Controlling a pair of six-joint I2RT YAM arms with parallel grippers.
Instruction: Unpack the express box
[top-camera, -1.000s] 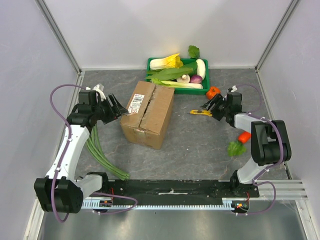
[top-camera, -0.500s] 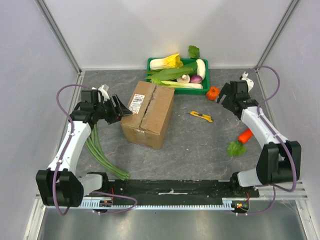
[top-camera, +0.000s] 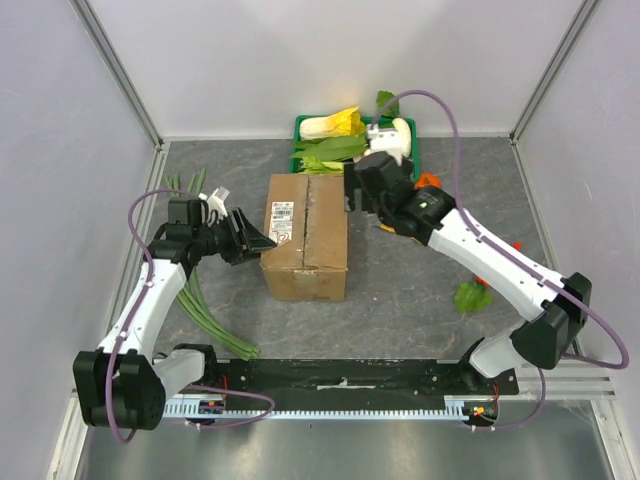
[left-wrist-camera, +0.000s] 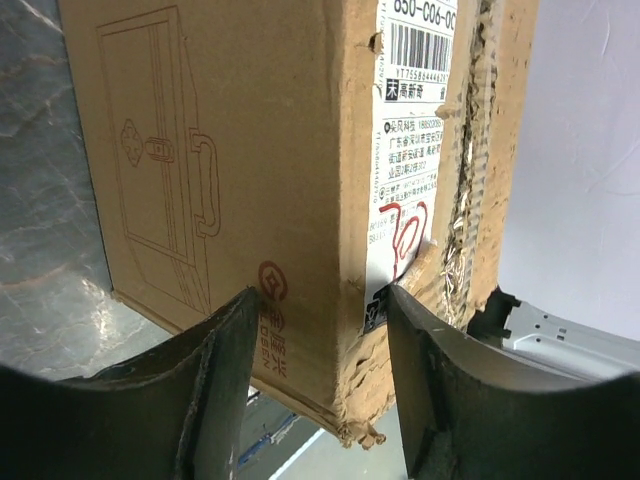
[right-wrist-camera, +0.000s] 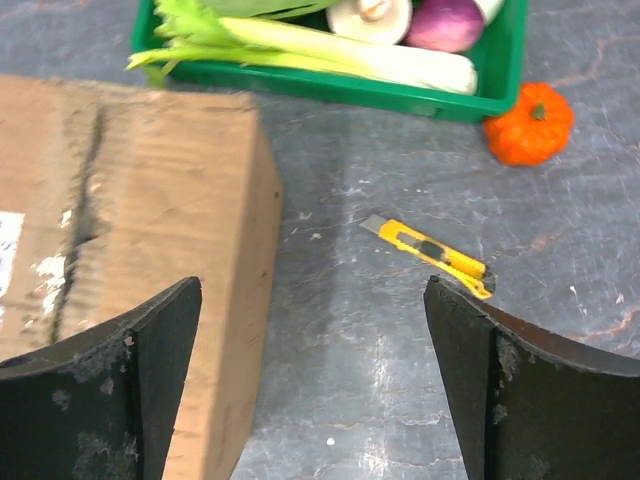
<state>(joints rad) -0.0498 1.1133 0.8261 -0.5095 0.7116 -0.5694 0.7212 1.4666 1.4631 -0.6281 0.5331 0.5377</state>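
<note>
**Box on the surface, fingers at either side.** The box (top-camera: 305, 235) is seen standing on the grey surface (top-camera: 400, 290) with its top flaps closed along a ragged seam. It is flanked by the two sets of fingers.

The left fingers (left-wrist-camera: 215, 390) are placed astride one edge of the box near its bottom corner. One finger is laid by the brown face printed with a line drawing. The other is laid by the white label (left-wrist-camera: 405, 170), which lies flat on the box's top beside that edge. These fingers are parted with the edge between them, but whether it is actually pinched cannot be told. A bundle of long green stalks (top-camera: 195, 300) is laid on the surface behind them.

The right fingers (right-wrist-camera: 150, 380) are spread wide, and nothing is held. In the right wrist view, the box's top is found under and beside one finger. A yellow knife (right-wrist-camera: 432, 250) is seen lying flat on the surface just ahead of the other fingertip, apart from the box. Farther beyond that fingertip a small orange pumpkin (right-wrist-camera: 530, 125) is set. Past both fingertips stands a green tray (right-wrist-camera: 330, 88) loaded with vegetables, a pale leek (right-wrist-camera: 350, 65) among them.
</note>
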